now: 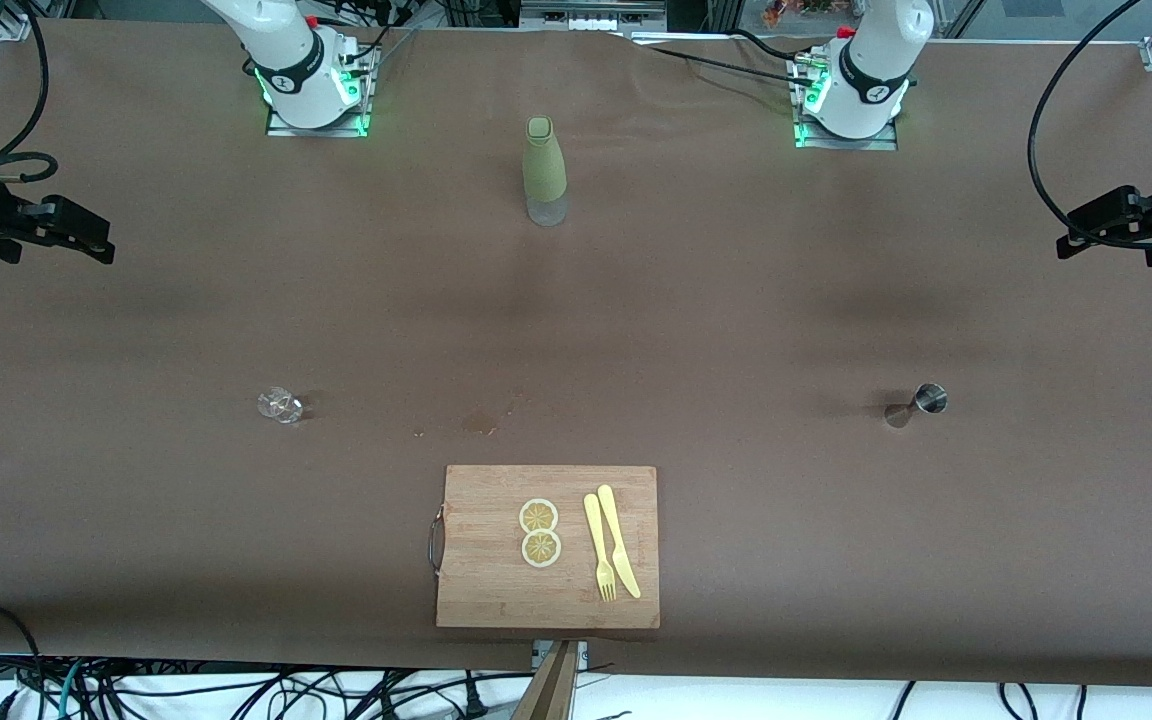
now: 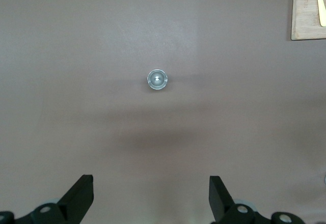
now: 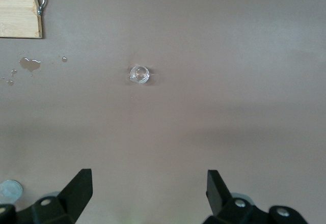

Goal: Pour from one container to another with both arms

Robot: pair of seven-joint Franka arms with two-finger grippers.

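1. Front view: both arms wait raised at the table's ends. The left gripper (image 1: 1076, 240) hangs over bare table at the left arm's end, the right gripper (image 1: 96, 245) over the right arm's end. A green bottle (image 1: 544, 170) stands upright between the two bases. A metal measuring cup (image 1: 921, 402) stands toward the left arm's end, a small clear glass (image 1: 280, 404) toward the right arm's end. A wooden cutting board (image 1: 496, 590) lies nearest the camera, bearing two lemon slices (image 1: 539, 532), a yellow fork (image 1: 598, 548) and a yellow knife (image 1: 619, 540).
2. Left wrist view: fingers (image 2: 81, 196) spread wide, holding nothing; the measuring cup (image 2: 157, 79) sits below, untouched.
3. Right wrist view: fingers (image 3: 80, 189) spread wide, empty; the glass (image 3: 139, 75) sits below, with spilled drops (image 3: 29, 64) near the board's corner (image 3: 20, 10).
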